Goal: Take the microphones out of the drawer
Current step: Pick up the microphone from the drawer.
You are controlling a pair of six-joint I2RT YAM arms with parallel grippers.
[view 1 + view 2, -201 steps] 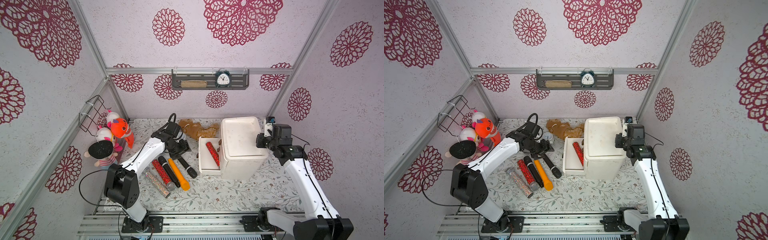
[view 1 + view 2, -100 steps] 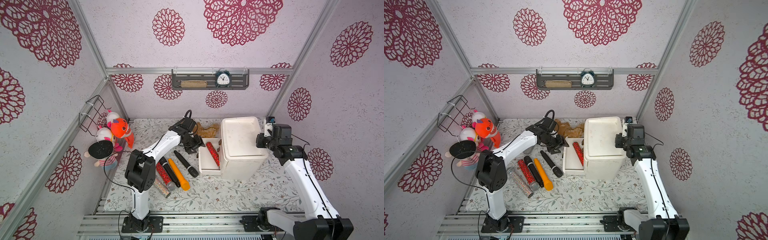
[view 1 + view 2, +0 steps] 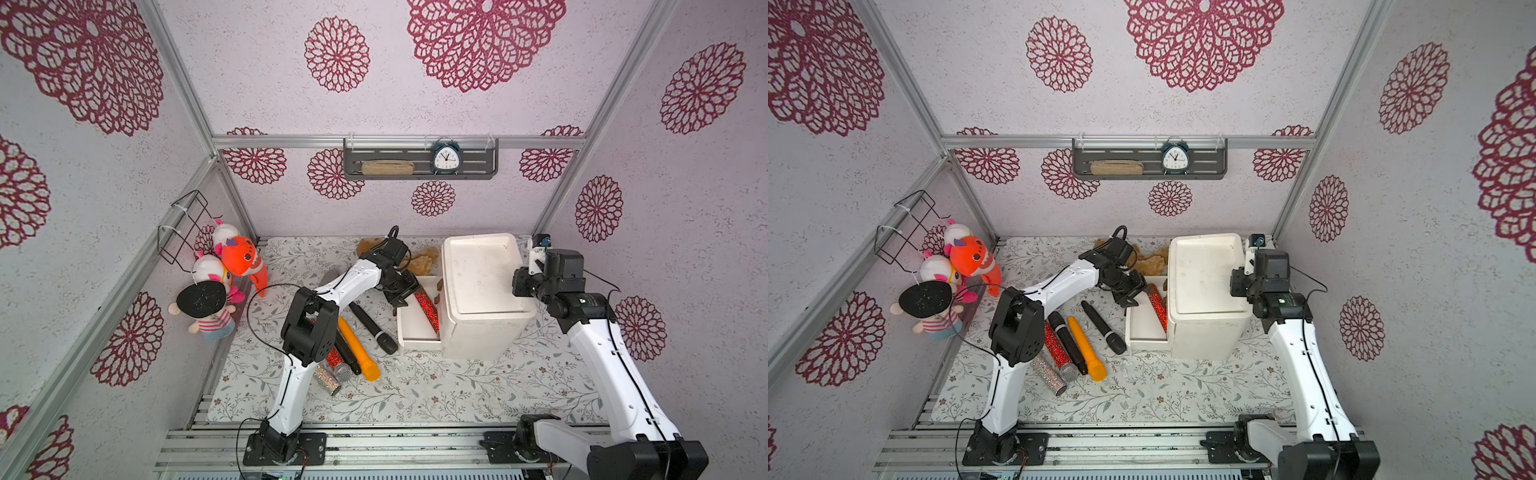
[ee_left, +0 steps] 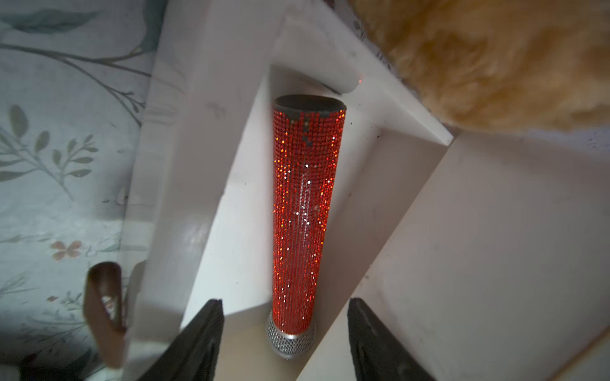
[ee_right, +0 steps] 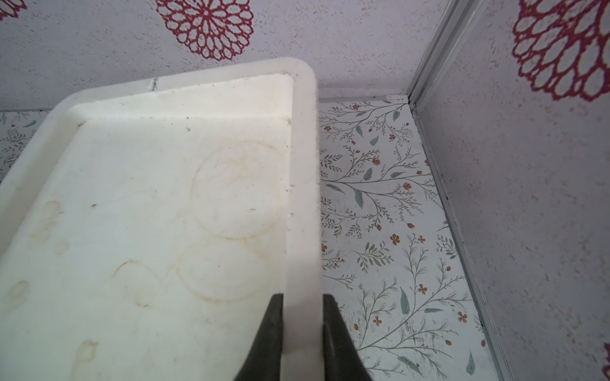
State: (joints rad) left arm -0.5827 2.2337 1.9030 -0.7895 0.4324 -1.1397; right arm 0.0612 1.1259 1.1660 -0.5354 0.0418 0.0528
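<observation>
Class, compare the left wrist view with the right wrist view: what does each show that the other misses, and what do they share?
Left wrist only: the red glitter microphone lying in the open drawer, the left tool open astride its head end, tan plush. Right wrist only: the right tool shut on the cabinet rim. Both: the white cabinet, floral tabletop.

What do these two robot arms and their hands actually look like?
The left arm and right arm have smooth white links joined by chunky black joints, on black bases. Thin black cables loop alongside. The left hand and right hand are black, each ending in two flat tapered fingers.
</observation>
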